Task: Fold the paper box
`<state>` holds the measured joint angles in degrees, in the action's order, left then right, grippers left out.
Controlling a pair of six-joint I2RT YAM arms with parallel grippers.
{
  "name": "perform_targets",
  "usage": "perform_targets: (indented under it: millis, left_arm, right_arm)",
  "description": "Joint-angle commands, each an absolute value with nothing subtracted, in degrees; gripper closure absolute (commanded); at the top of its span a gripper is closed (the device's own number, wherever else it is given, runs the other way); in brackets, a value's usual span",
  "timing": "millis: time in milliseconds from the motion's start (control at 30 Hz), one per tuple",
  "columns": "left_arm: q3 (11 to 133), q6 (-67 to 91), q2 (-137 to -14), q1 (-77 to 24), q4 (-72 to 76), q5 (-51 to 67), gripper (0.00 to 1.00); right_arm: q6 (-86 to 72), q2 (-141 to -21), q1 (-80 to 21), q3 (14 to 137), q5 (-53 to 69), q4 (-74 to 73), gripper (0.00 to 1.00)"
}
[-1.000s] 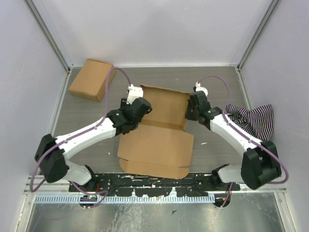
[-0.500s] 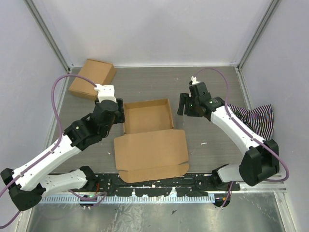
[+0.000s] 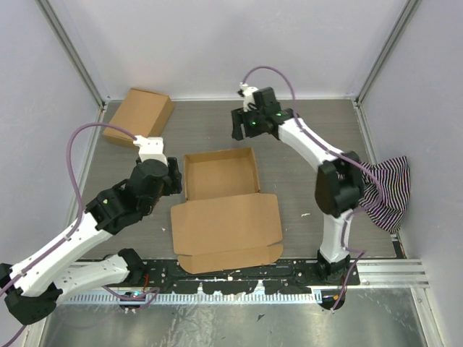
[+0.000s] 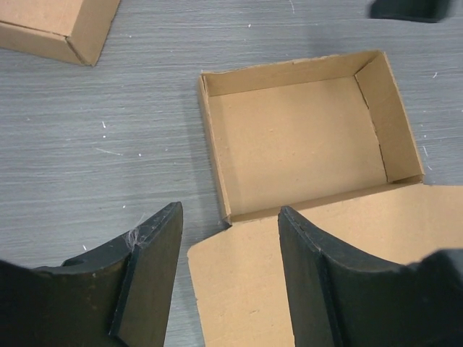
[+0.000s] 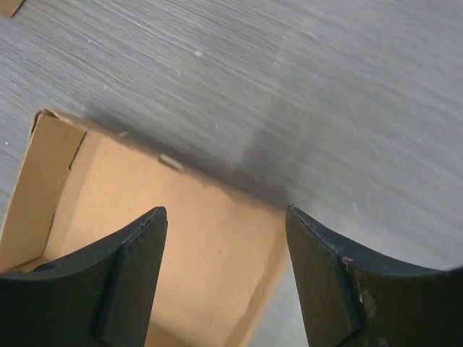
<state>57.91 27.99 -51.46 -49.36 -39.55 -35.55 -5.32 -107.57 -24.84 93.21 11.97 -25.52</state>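
**Paper box [image 3: 221, 177]: centre of the table [image 3: 304, 155], tray walls up, lid flap flat toward you.**
Your left gripper [image 3: 176, 178], released and empty, has drawn back just beside the left wall. Your right gripper [image 3: 242, 130], clenched a second ago, now hangs spread and empty beyond the far wall.

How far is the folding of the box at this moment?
Done: the box has its tray formed, with the walls standing. In hand: nothing. The left gripper, at the tray's near left corner, and the right gripper, over its far edge, are both open and empty. Left: the lid lies flat and is not yet closed over the tray.
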Motion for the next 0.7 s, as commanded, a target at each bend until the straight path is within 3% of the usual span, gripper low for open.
perform_targets:
  millis: [0, 267, 667]
  left_arm:
    - [55.9, 31.0, -46.8, -49.2, -42.2, -34.5, 0.38]
    - [52.8, 33.2, -41.2, -49.2, -45.0, -35.7, 0.39]
    - [50.5, 33.7, -40.4, -49.2, -45.5, -35.6, 0.39]
  right_arm:
    - [7.2, -116.8, -31.1, 106.8, 15.0, -25.8, 0.29]
    - [13.2, -127.5, -35.6, 116.9, 13.9, -30.1, 0.28]
    - [13.6, -132.3, -37.4, 113.9, 8.0, -28.8, 0.27]
